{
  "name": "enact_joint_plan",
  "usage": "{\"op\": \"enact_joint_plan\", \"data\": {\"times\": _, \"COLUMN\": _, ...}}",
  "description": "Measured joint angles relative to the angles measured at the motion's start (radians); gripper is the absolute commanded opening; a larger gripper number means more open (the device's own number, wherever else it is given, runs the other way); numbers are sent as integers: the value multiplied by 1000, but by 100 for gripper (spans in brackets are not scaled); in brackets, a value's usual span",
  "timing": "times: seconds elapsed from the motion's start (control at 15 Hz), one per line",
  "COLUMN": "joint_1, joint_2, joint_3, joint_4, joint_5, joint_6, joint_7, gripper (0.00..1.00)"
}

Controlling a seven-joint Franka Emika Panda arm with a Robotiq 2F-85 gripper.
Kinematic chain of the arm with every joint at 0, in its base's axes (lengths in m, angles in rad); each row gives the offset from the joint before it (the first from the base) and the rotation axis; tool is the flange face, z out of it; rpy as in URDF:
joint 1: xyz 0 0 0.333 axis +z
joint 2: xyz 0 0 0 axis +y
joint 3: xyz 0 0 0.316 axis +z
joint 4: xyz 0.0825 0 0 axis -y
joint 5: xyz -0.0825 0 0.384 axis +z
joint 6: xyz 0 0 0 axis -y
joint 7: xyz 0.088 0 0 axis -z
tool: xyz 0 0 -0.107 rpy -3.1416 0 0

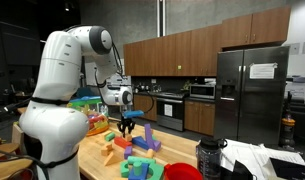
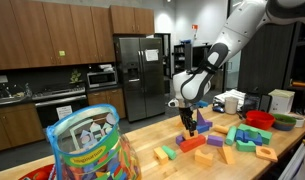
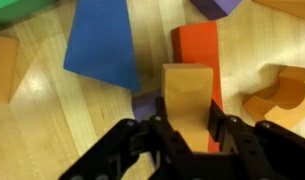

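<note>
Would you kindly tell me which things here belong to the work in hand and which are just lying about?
In hand: gripper, shut on the tan rectangular block; red oblong block and blue wedge-shaped block just below it.
Lying about: clear plastic tub of coloured pieces; red bowl; green bowl.

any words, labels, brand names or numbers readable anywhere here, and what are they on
No text can be read in any view.
White sheet on the fridge: its print is too small and blurred to read.
Tan block in the gripper: plain, no print.
Blue block and red block beside it: plain, no print.
</note>
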Motion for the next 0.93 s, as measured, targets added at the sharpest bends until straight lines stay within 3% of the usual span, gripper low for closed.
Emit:
{"op": "enact_joint_plan", "data": {"times": 0.4, "joint_1": -50, "joint_2": 12, "joint_3": 1, "joint_4": 27, "joint_5": 47, "joint_6": -2, "joint_7": -36, "gripper": 16}}
{"op": "enact_joint_plan", "data": {"times": 0.93, "joint_1": -29, "joint_2": -8, "joint_3": 22, "joint_4": -3, "joint_5": 43, "joint_6": 25, "joint_7": -26, "gripper": 16}}
